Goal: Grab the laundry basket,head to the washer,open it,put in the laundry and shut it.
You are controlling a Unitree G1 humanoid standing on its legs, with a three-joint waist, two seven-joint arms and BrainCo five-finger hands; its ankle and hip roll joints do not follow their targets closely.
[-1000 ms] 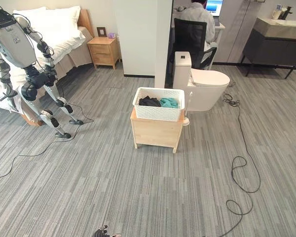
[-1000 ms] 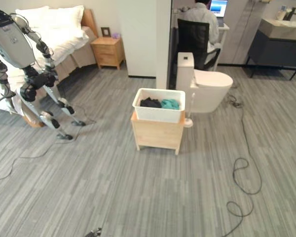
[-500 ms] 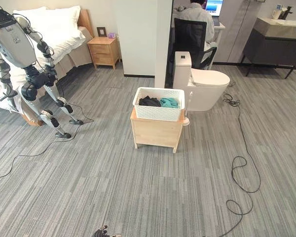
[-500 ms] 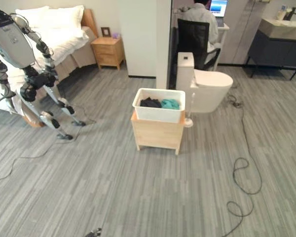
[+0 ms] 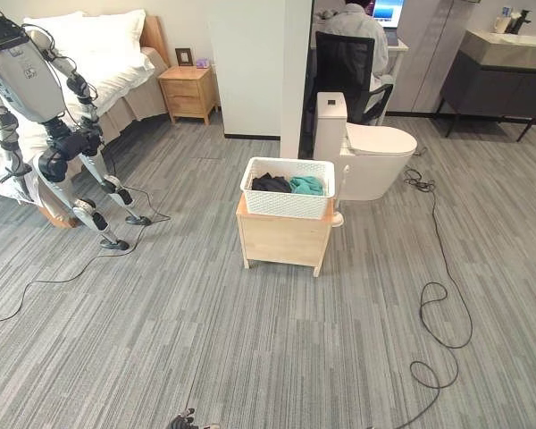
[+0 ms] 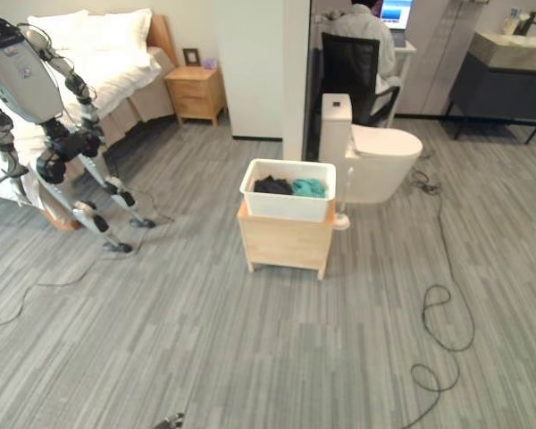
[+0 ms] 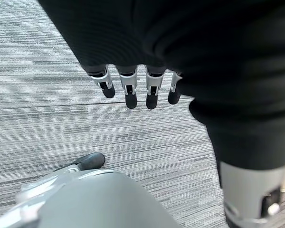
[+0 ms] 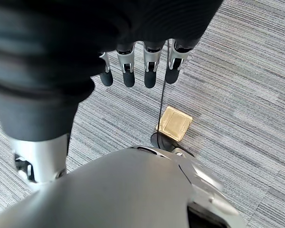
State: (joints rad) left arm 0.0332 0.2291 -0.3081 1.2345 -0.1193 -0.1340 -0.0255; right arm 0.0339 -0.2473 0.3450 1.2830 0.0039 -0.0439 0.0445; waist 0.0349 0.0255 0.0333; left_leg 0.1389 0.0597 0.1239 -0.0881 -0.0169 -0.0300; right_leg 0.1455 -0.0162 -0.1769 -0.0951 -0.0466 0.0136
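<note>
Left eye view: laundry basket far beyond left hand

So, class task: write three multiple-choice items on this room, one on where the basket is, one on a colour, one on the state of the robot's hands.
1. The basket stands on:
A. the bed
B. a wooden stand
C. the floor

2. The clothes in it are:
A. red and white
B. all yellow
C. black and teal

3. The left hand and right hand are:
A. open, holding nothing
B. shut on the basket
C. shut on clothes

Answers: 
1 B, the basket sits atop the stand. 
2 C, both colours show above its rim. 
3 A, the wrist views show straight fingers over bare floor.
</note>
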